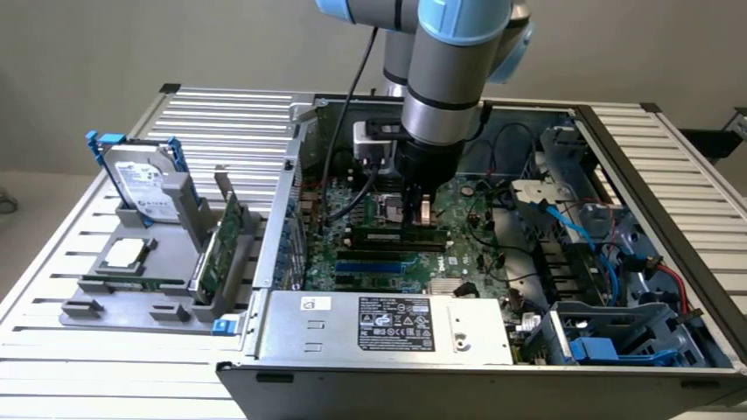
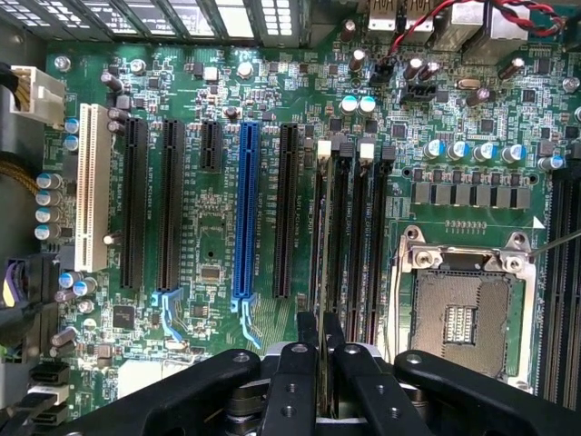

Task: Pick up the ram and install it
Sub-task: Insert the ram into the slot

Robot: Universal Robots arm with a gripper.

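As the ram [image 2: 320, 291] is clamped edge-on between the closed fingers of the tool [image 2: 320, 320], just over the memory slots [image 2: 343, 236] of the motherboard [image 2: 209, 254], it should be held upright, lined with one slot and pressed evenly.

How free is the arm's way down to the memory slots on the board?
Probably yes, it can get there: the case is open, the jaws hold the memory stick edge-on over the memory slots, and no cable or card seems to lie between them.
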